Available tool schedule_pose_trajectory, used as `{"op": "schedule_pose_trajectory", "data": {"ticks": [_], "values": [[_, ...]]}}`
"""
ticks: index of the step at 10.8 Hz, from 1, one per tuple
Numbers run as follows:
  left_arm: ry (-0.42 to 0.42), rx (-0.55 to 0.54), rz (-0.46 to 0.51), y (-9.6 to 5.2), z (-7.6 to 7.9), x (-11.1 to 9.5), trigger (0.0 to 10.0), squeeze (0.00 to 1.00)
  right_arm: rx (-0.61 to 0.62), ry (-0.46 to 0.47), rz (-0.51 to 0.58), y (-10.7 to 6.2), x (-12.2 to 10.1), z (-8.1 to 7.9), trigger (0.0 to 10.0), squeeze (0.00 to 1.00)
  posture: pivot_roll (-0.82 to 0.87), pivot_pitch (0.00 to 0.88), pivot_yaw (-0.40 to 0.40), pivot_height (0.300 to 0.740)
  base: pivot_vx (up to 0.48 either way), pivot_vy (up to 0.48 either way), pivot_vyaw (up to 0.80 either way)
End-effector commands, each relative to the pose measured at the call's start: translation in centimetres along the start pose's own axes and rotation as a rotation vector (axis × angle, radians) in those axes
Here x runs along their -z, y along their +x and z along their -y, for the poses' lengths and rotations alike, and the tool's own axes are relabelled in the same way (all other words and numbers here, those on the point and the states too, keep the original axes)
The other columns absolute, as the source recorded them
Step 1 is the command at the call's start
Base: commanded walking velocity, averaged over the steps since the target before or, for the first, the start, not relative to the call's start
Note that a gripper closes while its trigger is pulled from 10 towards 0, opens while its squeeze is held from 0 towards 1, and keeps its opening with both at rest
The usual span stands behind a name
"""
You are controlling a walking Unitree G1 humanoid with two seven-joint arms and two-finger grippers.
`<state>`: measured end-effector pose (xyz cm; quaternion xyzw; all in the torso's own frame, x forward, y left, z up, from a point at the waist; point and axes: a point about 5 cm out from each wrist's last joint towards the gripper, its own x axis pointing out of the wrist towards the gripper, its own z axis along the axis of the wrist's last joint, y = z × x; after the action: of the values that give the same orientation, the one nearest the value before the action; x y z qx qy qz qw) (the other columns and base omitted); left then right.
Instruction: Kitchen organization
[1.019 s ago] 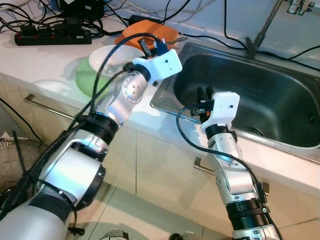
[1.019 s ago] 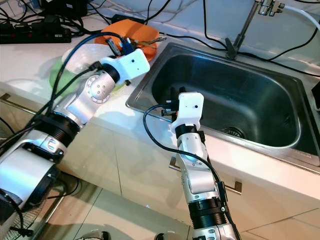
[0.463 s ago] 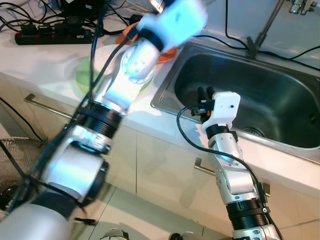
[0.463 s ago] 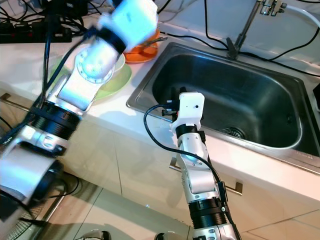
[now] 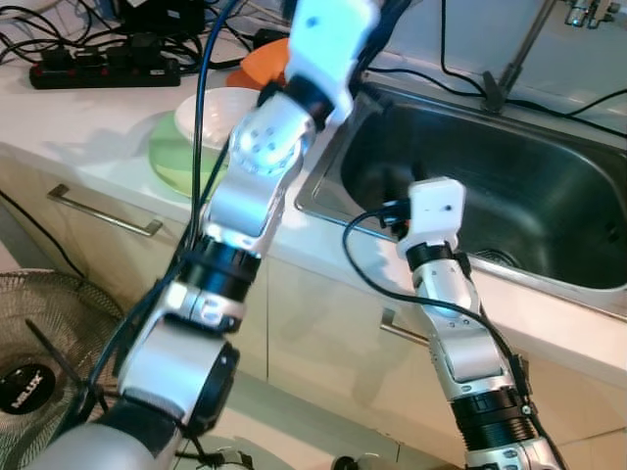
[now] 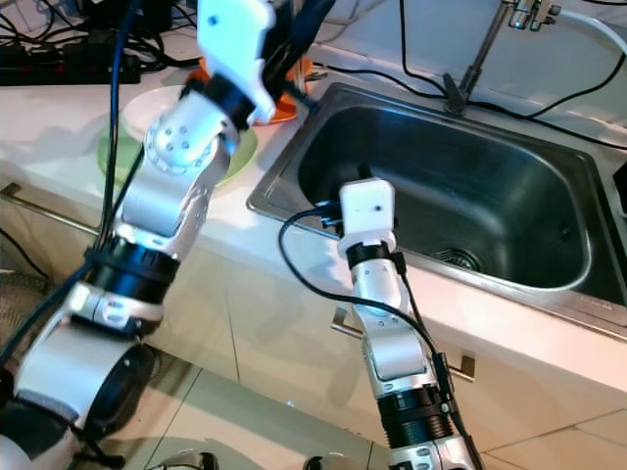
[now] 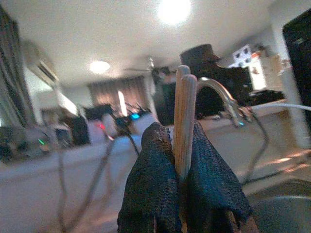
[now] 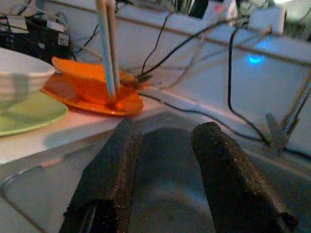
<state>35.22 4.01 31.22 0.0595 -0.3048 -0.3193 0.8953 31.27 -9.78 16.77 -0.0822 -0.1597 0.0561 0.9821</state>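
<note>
The left gripper [image 7: 182, 194] is raised above the tabletop [image 5: 88, 127] beside the sink [image 5: 509, 186], its jaws clamped on a pair of wooden chopsticks [image 7: 183, 121] whose long axis runs crosswise to the fingers; the right gripper [image 8: 163, 170] hovers over the sink's near rim, jaws parted and empty, farther from the chopsticks.

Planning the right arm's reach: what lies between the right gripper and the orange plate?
The sink's steel rim and a strip of white counter, seen in the right wrist view ahead of the right gripper; orange plate beyond.

Left tool [image 7: 181, 194] raised, clamped; right tool [image 8: 163, 174] parted.
</note>
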Motion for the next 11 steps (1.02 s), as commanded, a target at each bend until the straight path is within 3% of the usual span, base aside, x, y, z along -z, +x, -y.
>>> {"op": "schedule_pose_trajectory", "data": {"ticks": [1, 4, 8, 9, 10, 11], "values": [[-0.070, 0.018, -0.015, -0.2, 0.4, 0.2, 10.0, 0.00, 0.010, -0.003, 0.046, 0.2, -1.0, 0.1, 10.0, 1.00, -0.08, 0.066, -0.062, 0.740, 0.000, 0.000, 0.00], [-0.246, 0.026, -0.084, -1.8, 0.8, 1.6, 10.0, 0.00, -0.001, -0.005, 0.052, 0.2, -1.1, -0.2, 10.0, 1.00, -0.08, 0.062, -0.061, 0.740, 0.000, 0.000, 0.00], [-0.339, 0.096, -0.108, -2.3, 2.4, 1.5, 10.0, 0.00, -0.035, 0.009, 0.052, 0.0, -1.0, -0.9, 10.0, 1.00, -0.08, 0.051, -0.056, 0.740, 0.000, 0.000, 0.00], [-0.347, 0.104, -0.113, -2.3, 2.5, 1.5, 10.0, 0.00, -0.038, 0.005, 0.049, 0.0, -1.0, -0.9, 10.0, 0.75, -0.08, 0.051, -0.056, 0.740, 0.000, 0.000, 0.00], [-0.353, 0.110, -0.118, -2.3, 2.6, 1.5, 10.0, 0.00, -0.039, 0.005, 0.045, 0.0, -0.9, -1.0, 10.0, 0.00, -0.08, 0.051, -0.056, 0.740, 0.000, 0.000, 0.00], [-0.362, 0.121, -0.133, -2.4, 2.7, 1.5, 10.0, 0.00, -0.039, 0.008, 0.040, 0.0, -0.9, -1.0, 10.0, 0.00, -0.08, 0.050, -0.053, 0.740, 0.000, 0.000, 0.00]]}}
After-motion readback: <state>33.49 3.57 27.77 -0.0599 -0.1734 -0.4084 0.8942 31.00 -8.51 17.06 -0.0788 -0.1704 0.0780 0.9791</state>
